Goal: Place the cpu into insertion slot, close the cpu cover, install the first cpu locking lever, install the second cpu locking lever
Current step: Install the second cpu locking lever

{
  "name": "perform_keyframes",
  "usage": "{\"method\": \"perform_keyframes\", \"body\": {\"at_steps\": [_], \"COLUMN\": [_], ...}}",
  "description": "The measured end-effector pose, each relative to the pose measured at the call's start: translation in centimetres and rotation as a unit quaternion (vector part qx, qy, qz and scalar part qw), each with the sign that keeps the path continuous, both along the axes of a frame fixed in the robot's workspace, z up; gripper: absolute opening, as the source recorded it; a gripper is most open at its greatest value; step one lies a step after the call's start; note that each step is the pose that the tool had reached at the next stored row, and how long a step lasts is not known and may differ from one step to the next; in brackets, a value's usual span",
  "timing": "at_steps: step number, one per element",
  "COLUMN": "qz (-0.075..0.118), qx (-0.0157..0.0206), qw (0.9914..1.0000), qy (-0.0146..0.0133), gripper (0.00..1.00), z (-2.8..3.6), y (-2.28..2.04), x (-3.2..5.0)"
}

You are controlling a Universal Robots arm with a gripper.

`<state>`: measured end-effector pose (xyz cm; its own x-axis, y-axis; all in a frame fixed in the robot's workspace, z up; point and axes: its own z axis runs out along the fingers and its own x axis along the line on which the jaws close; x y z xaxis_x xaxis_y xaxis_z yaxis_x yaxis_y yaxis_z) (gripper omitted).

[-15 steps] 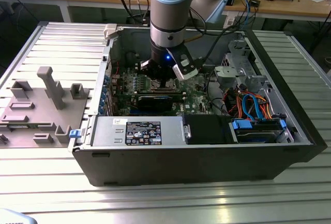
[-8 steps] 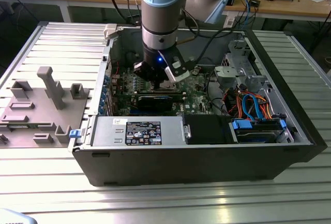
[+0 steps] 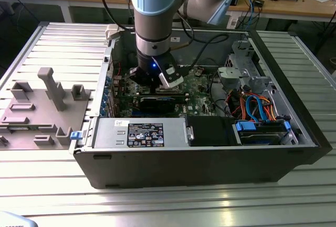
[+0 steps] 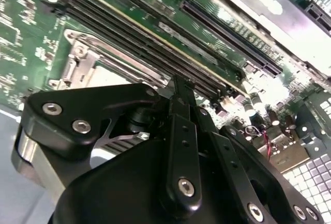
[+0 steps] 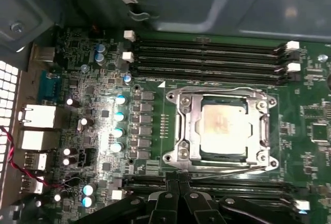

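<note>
in the first wrist view the black linkage of the hand (image 5: 178, 203) is seen nearest, its fingers drawn together to a narrow point with nothing visibly between them; it is judged clenched and empty. just beyond the fingertips, across a row of memory slots (image 5: 207, 185), the insertion slot (image 5: 222, 128) is found on the green motherboard (image 5: 103, 105). the cpu (image 5: 223, 125) is already seated in it, its silvery top showing through the window of the cpu cover (image 5: 181, 131), which lies flat and closed around the chip. thin wire locking levers (image 5: 227, 168) are seen along the edges of the frame; whether they are hooked cannot be told. the chip is judged light, stiff and fragile, best taken by its edges only; the cover and levers are judged thin, springy metal, to be pressed at their free ends. farther off, a second bank of memory slots (image 5: 207, 56) runs beside the grey case wall (image 5: 232, 1). in the exterior view the hand (image 3: 157, 83) is lowered inside the open computer case (image 3: 199, 153), which rests on the ribbed tabletop (image 3: 157, 206).
</note>
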<state>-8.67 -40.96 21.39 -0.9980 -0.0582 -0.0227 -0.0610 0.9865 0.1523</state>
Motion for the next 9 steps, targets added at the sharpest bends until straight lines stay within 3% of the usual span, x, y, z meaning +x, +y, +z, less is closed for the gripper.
{"method": "perform_keyframes", "body": {"at_steps": [5,7,9], "qz": [0.0,0.001,0.001], "qx": [-0.0001,0.0008,0.0012], "qw": [1.0,1.0,1.0], "qy": [0.0001,-0.0001,0.0001], "gripper": [0.11,0.11,0.11], "z": [-0.54,-0.97,-1.22], "y": [0.57,1.25,1.35], "x": [-0.28,-0.68,-0.9]}}
